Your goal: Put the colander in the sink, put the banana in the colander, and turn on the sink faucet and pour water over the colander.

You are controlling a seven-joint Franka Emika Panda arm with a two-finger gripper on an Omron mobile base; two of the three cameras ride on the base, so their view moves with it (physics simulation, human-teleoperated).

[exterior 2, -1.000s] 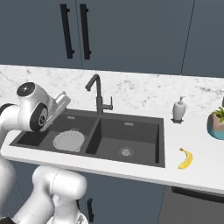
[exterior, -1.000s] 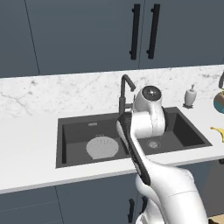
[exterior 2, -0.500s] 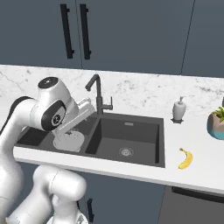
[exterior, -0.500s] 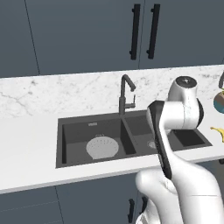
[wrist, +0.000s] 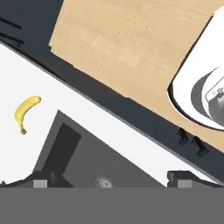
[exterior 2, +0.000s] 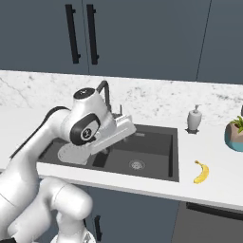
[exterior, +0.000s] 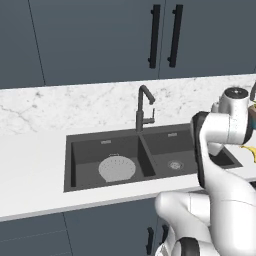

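Note:
The light-grey perforated colander (exterior: 117,168) sits in the left basin of the dark double sink (exterior: 90,150); my arm partly covers the colander (exterior 2: 70,153) in the right base view. On the white counter right of the sink (exterior 2: 156,147) lies the yellow banana (exterior 2: 201,172), with nothing touching it. My gripper (exterior 2: 127,127) hangs over the sink's right basin. In the hand view its fingertips (wrist: 41,180) stand wide apart and empty, with the right basin (wrist: 65,144) and its drain below and the banana (wrist: 26,113) off to the upper left. The dark hooked faucet (exterior: 144,107) stands behind the divider.
A white soap dispenser (exterior 2: 193,118) and a potted plant in a teal pot (exterior 2: 235,135) stand on the counter behind the banana. Dark cabinets with black handles (exterior: 163,36) hang above the marble backsplash. Wooden floor (wrist: 131,43) lies beyond the counter's front edge.
My arm has swung right, from above the left basin to above the right basin. The gripper stays open and the colander has not moved.

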